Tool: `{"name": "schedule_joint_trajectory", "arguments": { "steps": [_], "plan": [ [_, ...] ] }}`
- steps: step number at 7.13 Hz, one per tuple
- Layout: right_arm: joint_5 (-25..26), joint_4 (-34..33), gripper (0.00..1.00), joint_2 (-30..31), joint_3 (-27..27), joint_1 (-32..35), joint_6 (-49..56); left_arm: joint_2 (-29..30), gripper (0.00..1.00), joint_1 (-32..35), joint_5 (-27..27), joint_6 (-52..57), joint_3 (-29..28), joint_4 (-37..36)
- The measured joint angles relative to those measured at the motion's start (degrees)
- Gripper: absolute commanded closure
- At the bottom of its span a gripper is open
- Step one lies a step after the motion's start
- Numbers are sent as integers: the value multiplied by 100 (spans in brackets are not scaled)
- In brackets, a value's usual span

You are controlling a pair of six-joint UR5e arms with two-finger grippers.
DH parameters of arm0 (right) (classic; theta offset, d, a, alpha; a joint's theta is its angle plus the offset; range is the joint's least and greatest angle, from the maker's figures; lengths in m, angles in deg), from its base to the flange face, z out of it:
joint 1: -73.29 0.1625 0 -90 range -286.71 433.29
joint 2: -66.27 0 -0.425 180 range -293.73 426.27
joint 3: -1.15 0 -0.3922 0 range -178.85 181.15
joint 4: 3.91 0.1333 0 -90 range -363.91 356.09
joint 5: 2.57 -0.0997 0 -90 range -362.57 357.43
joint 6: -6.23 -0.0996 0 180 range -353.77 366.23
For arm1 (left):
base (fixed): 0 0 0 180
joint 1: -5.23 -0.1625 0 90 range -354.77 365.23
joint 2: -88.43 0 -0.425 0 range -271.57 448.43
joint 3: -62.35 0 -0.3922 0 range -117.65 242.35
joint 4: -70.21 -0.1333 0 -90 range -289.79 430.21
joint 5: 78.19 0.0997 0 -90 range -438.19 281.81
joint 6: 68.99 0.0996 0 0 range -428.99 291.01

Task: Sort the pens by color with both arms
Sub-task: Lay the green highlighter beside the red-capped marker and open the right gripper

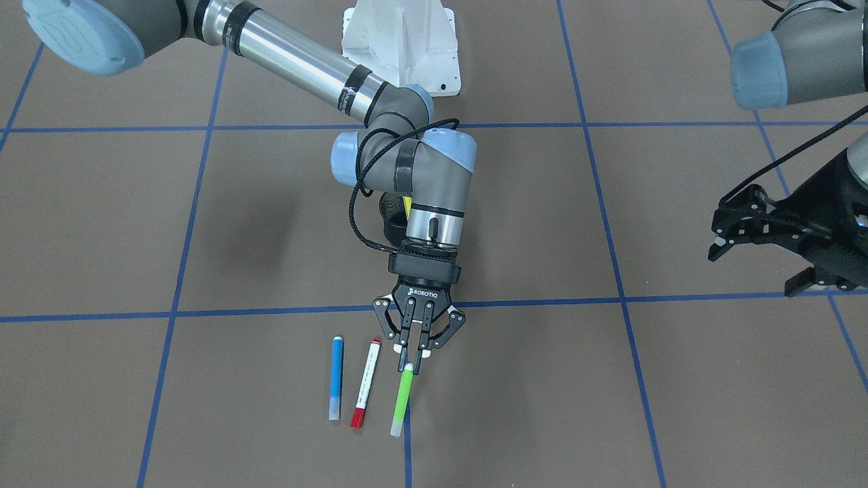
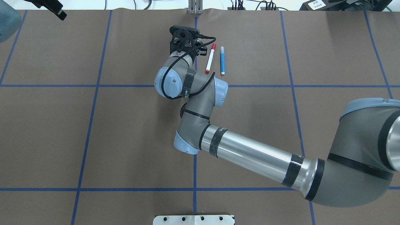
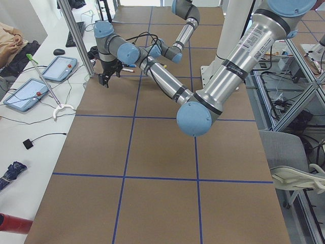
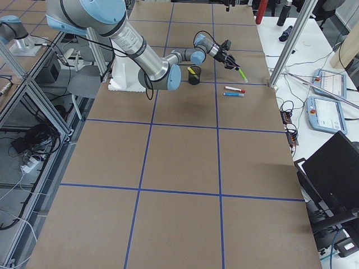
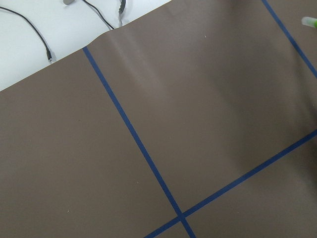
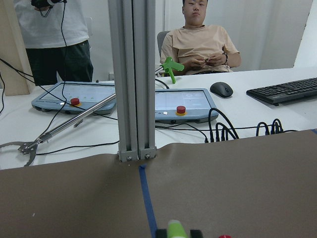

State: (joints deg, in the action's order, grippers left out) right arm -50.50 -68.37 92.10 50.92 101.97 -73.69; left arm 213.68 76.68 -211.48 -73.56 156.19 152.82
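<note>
My right gripper (image 1: 409, 366) is shut on the upper end of the light green pen (image 1: 402, 401), which slants down toward the table edge; I cannot tell if its lower end touches the table. The green pen's top shows in the right wrist view (image 6: 177, 229). The white pen with red ends (image 1: 365, 383) and the blue pen (image 1: 336, 378) lie side by side just beside it. The yellow pen (image 4: 192, 70) stands in a black mesh cup (image 4: 194, 76), mostly hidden behind the right wrist. My left gripper (image 1: 749, 271) is open and empty, raised far off to the side.
The table is brown with blue tape lines (image 1: 610, 301). A metal post (image 6: 132, 79) stands at the table edge just beyond the pens. Operators, control tablets (image 6: 184, 104) and cables are on the white desk behind it. The white mounting base (image 1: 401, 41) is at the robot's side.
</note>
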Motion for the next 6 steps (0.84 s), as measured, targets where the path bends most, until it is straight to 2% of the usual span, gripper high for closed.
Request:
{"name": "schedule_joint_trajectory", "arguments": {
  "steps": [2, 3, 5, 6],
  "plan": [
    [14, 67, 13, -14, -63, -84, 10, 0, 0, 0, 3, 0, -20, 8],
    [11, 72, 2, -16, -61, -116, 16, 0, 0, 0, 4, 0, -19, 9],
    [-81, 82, 2, -37, 20, -127, 24, -1, 0, 0, 2, -2, 2, 4],
    [-291, 85, 1, -46, 138, -82, 42, 0, 0, 0, -2, -22, 19, 2]
  ]
}}
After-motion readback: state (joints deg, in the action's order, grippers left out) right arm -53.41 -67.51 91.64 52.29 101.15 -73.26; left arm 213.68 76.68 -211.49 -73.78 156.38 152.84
